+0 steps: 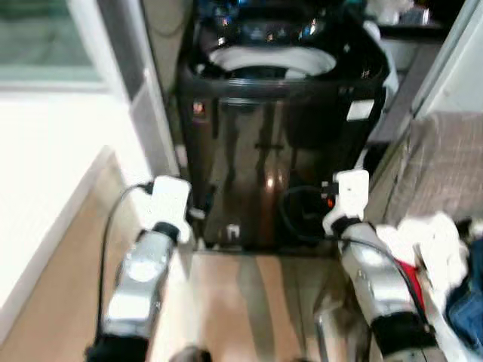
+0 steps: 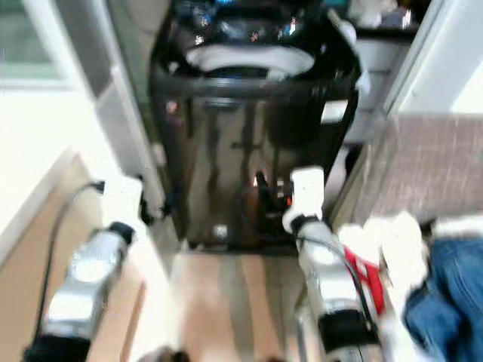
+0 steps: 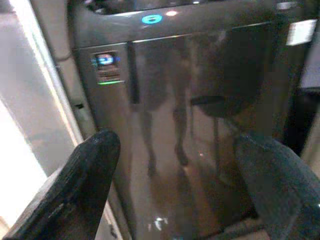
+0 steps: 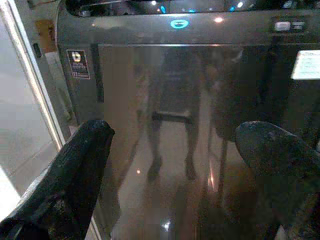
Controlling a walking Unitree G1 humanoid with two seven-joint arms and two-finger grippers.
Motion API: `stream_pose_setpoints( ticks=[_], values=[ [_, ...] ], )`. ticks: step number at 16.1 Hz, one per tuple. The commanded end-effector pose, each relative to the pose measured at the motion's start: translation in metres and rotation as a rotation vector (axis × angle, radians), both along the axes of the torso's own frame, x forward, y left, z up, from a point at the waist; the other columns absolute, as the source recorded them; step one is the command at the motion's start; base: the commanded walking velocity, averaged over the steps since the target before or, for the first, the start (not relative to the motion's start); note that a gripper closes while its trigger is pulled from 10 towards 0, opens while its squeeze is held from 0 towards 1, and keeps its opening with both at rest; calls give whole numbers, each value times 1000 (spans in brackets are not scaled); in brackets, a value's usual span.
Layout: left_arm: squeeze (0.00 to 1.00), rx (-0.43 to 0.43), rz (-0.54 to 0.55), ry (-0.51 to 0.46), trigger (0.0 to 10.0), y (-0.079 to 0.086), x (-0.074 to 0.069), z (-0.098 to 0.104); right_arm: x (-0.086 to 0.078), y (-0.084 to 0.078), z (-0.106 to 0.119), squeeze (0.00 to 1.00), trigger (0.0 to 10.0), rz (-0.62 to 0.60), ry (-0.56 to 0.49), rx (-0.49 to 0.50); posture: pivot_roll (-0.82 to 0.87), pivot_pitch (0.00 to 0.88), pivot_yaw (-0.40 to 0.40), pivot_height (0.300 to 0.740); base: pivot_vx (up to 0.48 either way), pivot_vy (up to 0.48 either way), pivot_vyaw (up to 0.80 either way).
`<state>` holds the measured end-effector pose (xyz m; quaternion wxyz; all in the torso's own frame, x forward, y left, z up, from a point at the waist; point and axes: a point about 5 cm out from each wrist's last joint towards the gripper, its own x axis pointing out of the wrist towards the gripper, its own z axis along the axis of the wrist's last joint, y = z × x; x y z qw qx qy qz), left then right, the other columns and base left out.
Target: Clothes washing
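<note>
Clothes (image 2: 445, 286) lie heaped beside the right arm, near the washing machine (image 1: 279, 143); both claws, left (image 3: 175, 165) and right (image 4: 172, 165), spread wide and empty, risk bumping its glossy front.

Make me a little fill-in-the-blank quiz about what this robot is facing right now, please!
1. The dark washing machine stands straight ahead with its top lid ____.
2. Both the left gripper and the right gripper hold their two black fingers ____, with nothing between them.
3. The heap of clothes, with blue denim in it, lies on the robot's ____ side.
4. The floor in front of the machine looks like pale ____.

Missing words: open; apart; right; wood
</note>
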<state>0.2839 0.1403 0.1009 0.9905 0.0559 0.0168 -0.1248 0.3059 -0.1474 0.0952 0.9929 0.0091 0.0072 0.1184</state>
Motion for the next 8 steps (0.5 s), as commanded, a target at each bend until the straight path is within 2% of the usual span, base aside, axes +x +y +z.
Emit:
stream_pose_setpoints(
  ticks=[1, 4, 6, 8],
  values=[
    [0, 16, -2, -4, 10000, 1, 1, 0, 1, 1, 1, 0, 10000, 2, -11, -13, -129, 0, 10, 740, -255, 0, 0],
    [0, 6, 3, -8, 10000, 1, 1, 1, 1, 0, -2, 16, 10000, -7, 6, -27, -130, 0, 11, 740, 0, 0, 0],
    [0, 2, 37, 17, 10000, 9, 2, -4, 0, -1, 6, 12, 10000, -8, -70, -81, -133, 0, 16, 740, 0, 0, -578],
    [0, 9, 35, 15, 10000, 11, 3, -5, 1, -2, 4, 4, 10000, -9, -54, -76, -132, 0, 15, 740, 0, 0, -547]
  ],
)
